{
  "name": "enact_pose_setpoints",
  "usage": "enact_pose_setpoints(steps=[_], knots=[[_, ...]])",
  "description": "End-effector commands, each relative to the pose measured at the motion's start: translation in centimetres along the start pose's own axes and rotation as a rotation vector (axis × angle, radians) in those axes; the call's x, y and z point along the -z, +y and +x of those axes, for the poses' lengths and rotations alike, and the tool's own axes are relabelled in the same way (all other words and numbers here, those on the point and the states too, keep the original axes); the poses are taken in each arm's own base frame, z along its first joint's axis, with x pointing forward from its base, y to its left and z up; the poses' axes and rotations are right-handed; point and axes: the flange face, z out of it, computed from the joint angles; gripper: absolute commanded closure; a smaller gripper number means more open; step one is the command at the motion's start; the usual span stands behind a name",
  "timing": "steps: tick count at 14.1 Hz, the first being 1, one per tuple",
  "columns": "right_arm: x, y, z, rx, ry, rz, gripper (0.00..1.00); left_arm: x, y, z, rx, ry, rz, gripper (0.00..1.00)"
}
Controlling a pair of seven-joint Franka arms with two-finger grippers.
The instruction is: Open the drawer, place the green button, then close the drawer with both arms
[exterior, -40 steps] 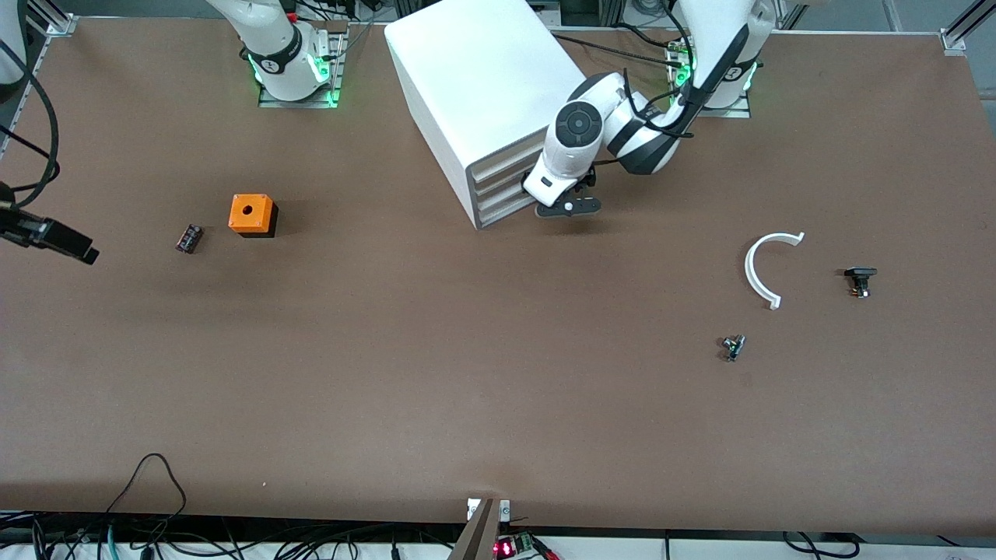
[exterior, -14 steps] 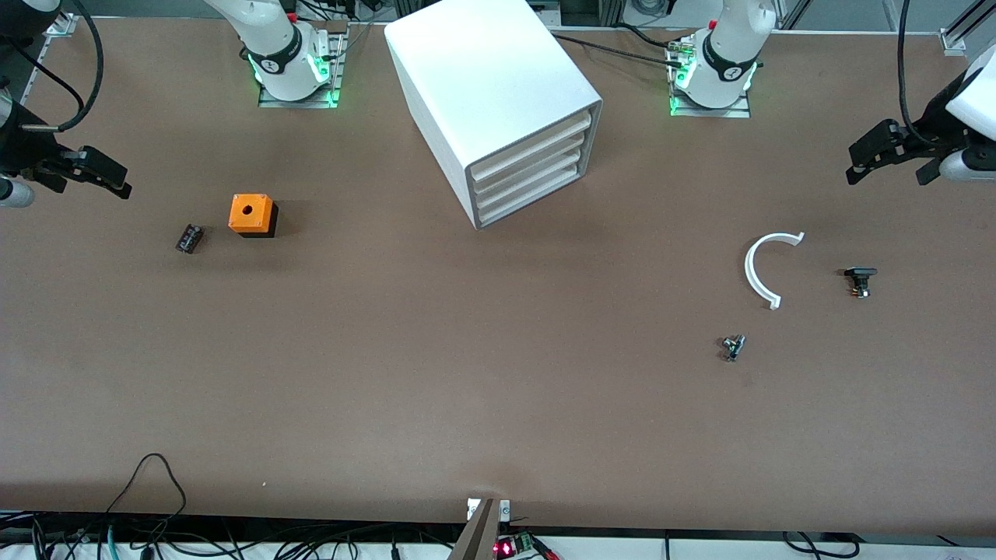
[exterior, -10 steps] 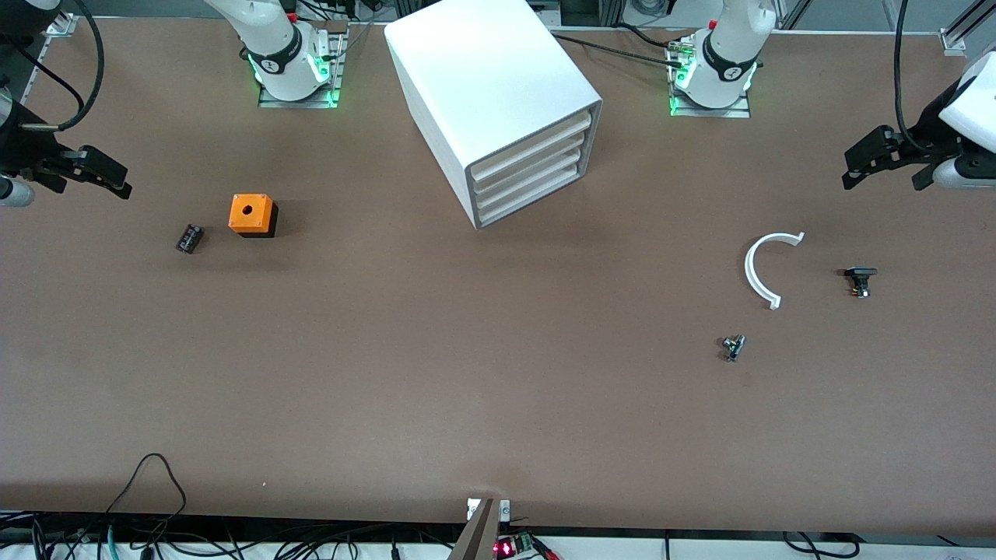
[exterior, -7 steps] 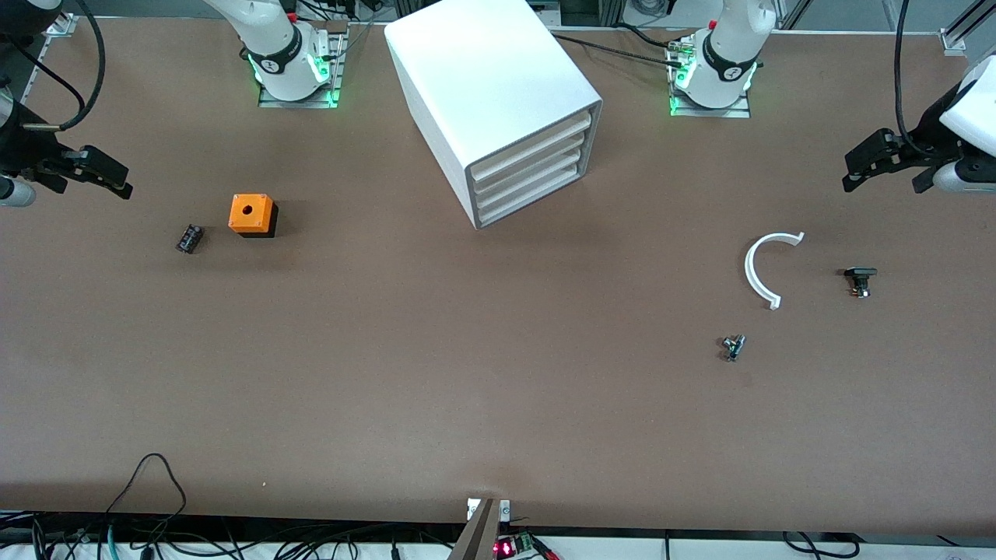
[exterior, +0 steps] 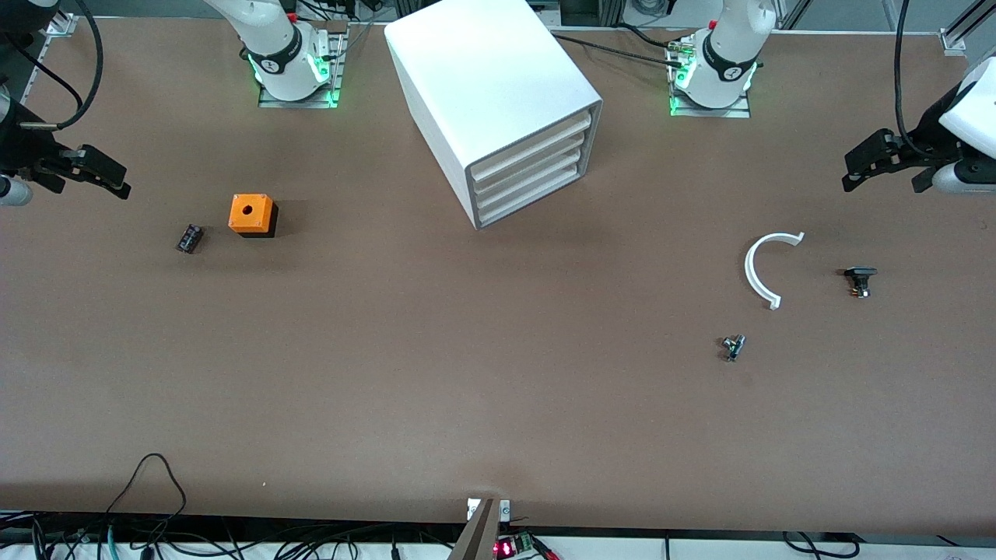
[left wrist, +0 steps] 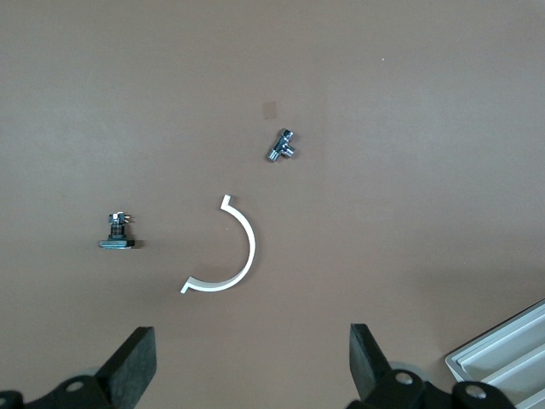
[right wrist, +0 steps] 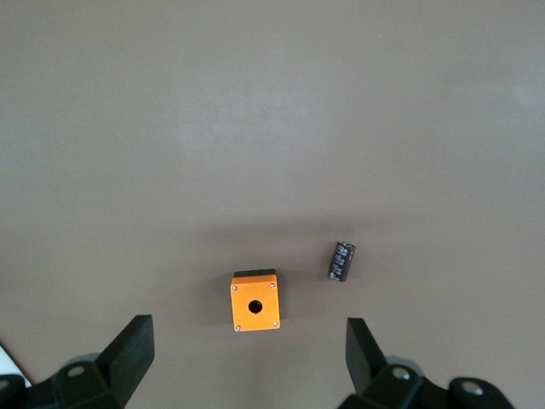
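Note:
The white cabinet (exterior: 486,85) stands between the two arm bases. Its lowest drawer (exterior: 529,204) is shut, flush with the drawers above; a corner of the cabinet shows in the left wrist view (left wrist: 502,366). No green-capped button shows in any view. My left gripper (exterior: 887,165) hangs open and empty over the left arm's end of the table; its wrist view (left wrist: 251,375) shows wide-apart jaws above the table. My right gripper (exterior: 78,175) hangs open and empty over the right arm's end; its wrist view (right wrist: 247,358) looks down on the orange cube.
An orange cube with a hole (exterior: 250,214) (right wrist: 255,301) and a small dark block (exterior: 189,238) (right wrist: 341,261) lie toward the right arm's end. A white half-ring (exterior: 761,268) (left wrist: 230,256), a black-capped part (exterior: 860,280) (left wrist: 119,234) and a small metal part (exterior: 732,347) (left wrist: 281,146) lie toward the left arm's end.
My left gripper, earlier at the lowest drawer's front, has swung away to the left arm's end of the table. My right gripper has moved slightly. Both have stayed nearly still over the last second.

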Motion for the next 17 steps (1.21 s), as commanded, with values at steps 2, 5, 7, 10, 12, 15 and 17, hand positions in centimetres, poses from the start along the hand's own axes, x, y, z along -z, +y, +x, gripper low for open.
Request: enact_pose_setpoints(steps=[2,5,7,10,12,15,17], knots=[[0.51,0.03,0.29,0.016,-0.005,0.01,0.0,0.63,-0.12,0.28,-0.019,-0.008,0.006,0.0],[0.51,0.03,0.29,0.035,-0.004,0.01,0.0,0.63,-0.12,0.28,-0.019,-0.008,0.006,0.0],[0.51,0.03,0.29,0.038,-0.004,0.01,0.0,0.63,-0.12,0.28,-0.019,-0.008,0.006,0.0],[0.58,0.39,0.26,0.039,-0.003,0.009,0.0,0.55,-0.12,0.26,-0.019,-0.011,0.006,0.0],[0.65,0.39,0.27,0.041,-0.002,0.009,0.0,0.52,-0.12,0.15,-0.02,-0.02,0.006,0.0],[0.74,0.39,0.23,0.039,0.0,0.011,0.0,0.52,-0.12,0.15,-0.022,-0.02,0.006,0.0],[0.73,0.4,0.23,0.041,0.0,0.009,0.0,0.52,-0.12,0.15,-0.02,-0.02,0.006,0.0]])
